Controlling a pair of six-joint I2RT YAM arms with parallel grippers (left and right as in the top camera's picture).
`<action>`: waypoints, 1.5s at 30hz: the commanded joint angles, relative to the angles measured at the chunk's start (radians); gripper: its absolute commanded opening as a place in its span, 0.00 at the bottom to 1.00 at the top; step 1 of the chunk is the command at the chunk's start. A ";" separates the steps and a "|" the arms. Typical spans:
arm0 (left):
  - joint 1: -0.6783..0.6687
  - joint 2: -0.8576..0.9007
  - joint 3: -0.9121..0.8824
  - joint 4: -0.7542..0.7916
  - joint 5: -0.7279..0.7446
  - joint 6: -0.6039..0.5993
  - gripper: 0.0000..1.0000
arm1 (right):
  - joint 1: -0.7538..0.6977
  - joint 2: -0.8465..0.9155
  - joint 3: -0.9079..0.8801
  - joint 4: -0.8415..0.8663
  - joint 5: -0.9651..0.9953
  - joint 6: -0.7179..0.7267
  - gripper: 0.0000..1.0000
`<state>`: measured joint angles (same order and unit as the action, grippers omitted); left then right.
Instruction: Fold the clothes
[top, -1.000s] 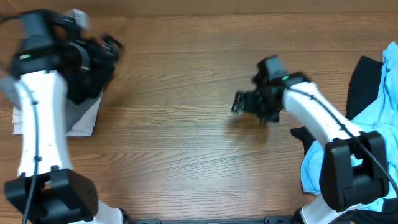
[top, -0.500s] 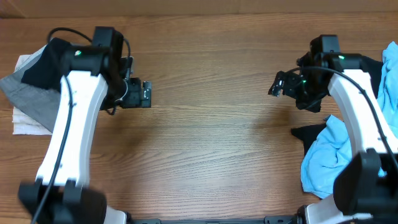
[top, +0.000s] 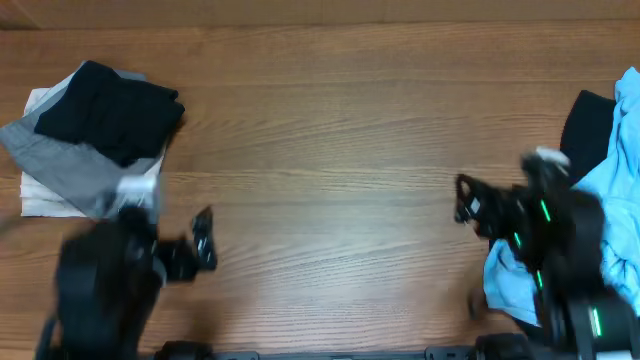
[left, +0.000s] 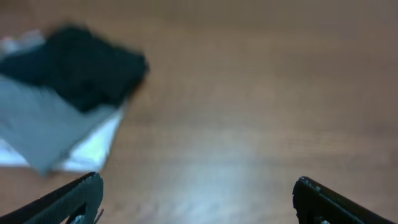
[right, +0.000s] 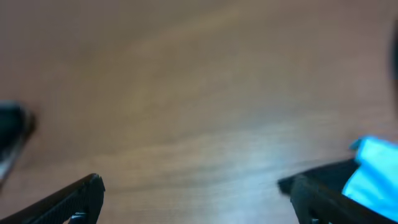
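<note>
We see folded clothes stacked at the far-left corner of the brown wood-grain surface. A soft, rumpled black piece sits on top, over a flat grey piece, with a white piece with a straight square edge at the bottom. At the right edge there's a crumpled light blue garment, a loose unfolded heap touching a dark black garment. The left fingers are dark, spread wide with nothing held, over bare surface. In the left wrist view the stack lies ahead, off to the left and well apart. The right fingers are also spread wide and empty, with a blue fabric corner near the lower right of the right wrist view. The left arm and right arm are both motion-blurred near the front edge.
</note>
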<state>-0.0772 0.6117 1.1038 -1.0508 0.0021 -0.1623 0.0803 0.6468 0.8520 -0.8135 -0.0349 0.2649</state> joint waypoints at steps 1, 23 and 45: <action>-0.003 -0.167 -0.055 0.016 -0.032 -0.025 1.00 | 0.004 -0.208 -0.053 0.001 0.068 0.013 1.00; -0.003 -0.312 -0.055 -0.257 -0.035 -0.029 1.00 | 0.003 -0.377 -0.054 -0.346 0.068 0.017 1.00; -0.003 -0.312 -0.055 -0.257 -0.035 -0.029 1.00 | 0.003 -0.607 -0.514 0.177 -0.020 -0.092 1.00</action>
<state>-0.0772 0.3038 1.0492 -1.3121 -0.0204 -0.1814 0.0803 0.1131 0.4084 -0.6991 -0.0227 0.2470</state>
